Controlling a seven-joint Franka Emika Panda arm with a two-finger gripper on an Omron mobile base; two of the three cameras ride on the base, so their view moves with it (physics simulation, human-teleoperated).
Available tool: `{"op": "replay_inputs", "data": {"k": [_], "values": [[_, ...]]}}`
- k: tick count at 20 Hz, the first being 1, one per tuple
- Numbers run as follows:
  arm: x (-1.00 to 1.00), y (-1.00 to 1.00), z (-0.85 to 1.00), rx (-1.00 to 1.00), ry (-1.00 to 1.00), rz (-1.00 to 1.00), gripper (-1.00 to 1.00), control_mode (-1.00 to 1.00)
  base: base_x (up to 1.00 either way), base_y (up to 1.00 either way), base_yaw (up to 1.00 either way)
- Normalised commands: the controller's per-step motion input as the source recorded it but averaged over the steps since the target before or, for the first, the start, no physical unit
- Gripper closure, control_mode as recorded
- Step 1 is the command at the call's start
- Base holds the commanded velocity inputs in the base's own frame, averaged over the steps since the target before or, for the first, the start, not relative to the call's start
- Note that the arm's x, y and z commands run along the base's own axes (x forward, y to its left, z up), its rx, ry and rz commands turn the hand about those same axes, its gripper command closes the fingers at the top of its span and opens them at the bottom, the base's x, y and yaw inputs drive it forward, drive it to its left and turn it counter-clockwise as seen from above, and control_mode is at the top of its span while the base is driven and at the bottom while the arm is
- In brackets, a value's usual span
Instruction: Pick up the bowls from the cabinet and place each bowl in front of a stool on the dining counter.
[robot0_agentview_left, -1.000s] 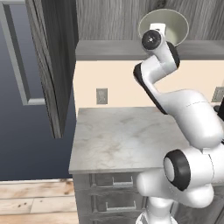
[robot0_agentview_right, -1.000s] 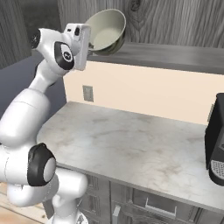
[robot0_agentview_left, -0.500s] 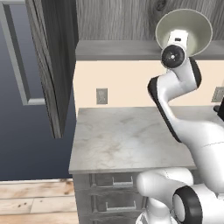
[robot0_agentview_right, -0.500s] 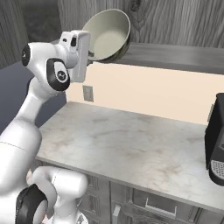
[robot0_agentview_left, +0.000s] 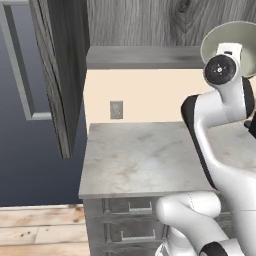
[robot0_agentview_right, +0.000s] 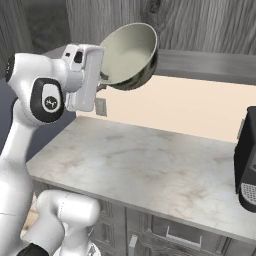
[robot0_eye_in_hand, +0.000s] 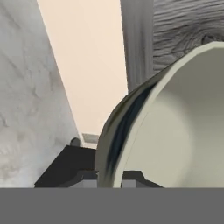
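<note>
1. In the left base view, the white arm rose from the lower right, and the bowl was high at the right edge, partly hidden behind the wrist. It was up in the air, above the marble table and in front of the wood-grain cabinet. The cabinet door stood open at the left. An outlet sat on the cream wall under the grey shelf. Drawers were below the table top.

2. In the right base view, the tool pinched the rim of the bowl, with one finger inside the wall and one outside it. The bowl was tilted on its side, with its pale inside facing the camera and its dark outside turned away to the wall. It hung above the table, touching neither the table nor the shelf. A dark machine stood on the table at the right edge.

3. In the hand view, the two dark fingertips were pressed on the bowl's rim from both sides. The bowl was very close, grey-white with a dark bluish streak on its outside. Behind it were the cream wall, the marble table and the cabinet.
</note>
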Motion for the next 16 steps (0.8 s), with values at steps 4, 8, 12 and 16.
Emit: {"op": "replay_inputs", "data": {"k": [4,8,12,16], "values": [[-0.46,-0.22,-0.23,0.20,0.29,-0.14,1.00,-1.00,0.00,0.00,0.00],[-0.37,-0.21,-0.25,0.23,0.28,-0.12,1.00,-1.00,0.00,0.00,0.00],[-0.39,-0.02,-0.39,0.27,0.16,-0.06,1.00,-1.00,0.00,0.00,0.00],[-0.38,0.21,-0.39,0.22,0.02,0.03,1.00,-1.00,0.00,0.00,0.00]]}}
